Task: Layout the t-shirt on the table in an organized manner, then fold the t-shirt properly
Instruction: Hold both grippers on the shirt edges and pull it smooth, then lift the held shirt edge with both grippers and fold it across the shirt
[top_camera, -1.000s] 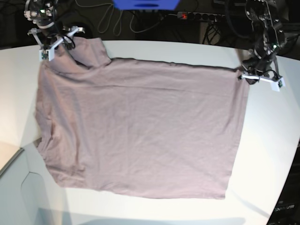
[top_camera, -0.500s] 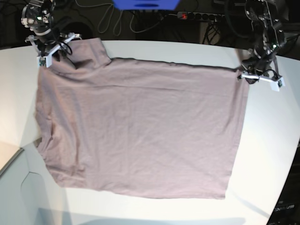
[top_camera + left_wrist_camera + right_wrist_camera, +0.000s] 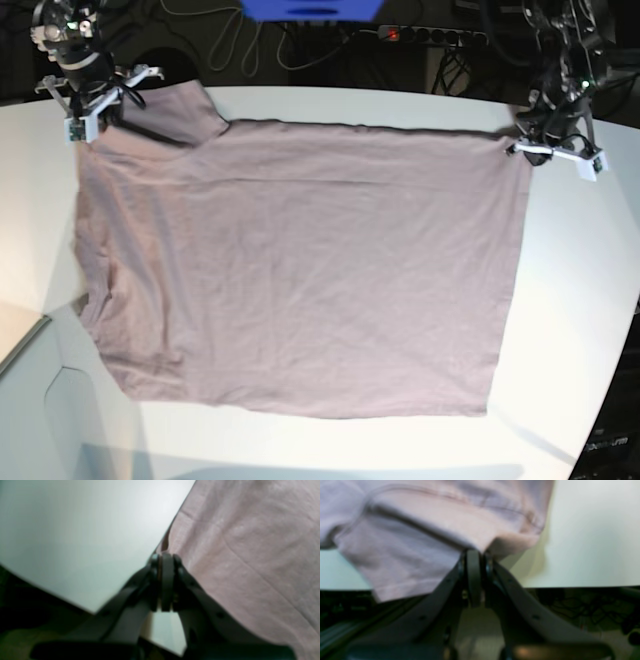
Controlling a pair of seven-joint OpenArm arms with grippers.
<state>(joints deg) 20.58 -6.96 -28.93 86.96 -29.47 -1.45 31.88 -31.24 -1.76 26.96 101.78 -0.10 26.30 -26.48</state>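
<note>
Hands both clamped on shirt (image 3: 300, 260) corners at far edge: right hand (image 3: 88, 108) on sleeve corner, left hand (image 3: 540, 150) on hem corner. Spread flat across worktop (image 3: 580, 300), long axis running hand to hand, body reaching nearward from both.

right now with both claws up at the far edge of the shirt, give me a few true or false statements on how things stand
1. The t-shirt lies spread across the table. True.
2. The right claw is wide open above bare table. False: it is shut on the shirt's fabric.
3. The left claw is shut at the shirt's edge. True.
4. The shirt is folded in half. False: it lies in one open layer, not yet folded.
5. Both claws sit at the shirt's near hem. False: they are at its far corners.
</note>
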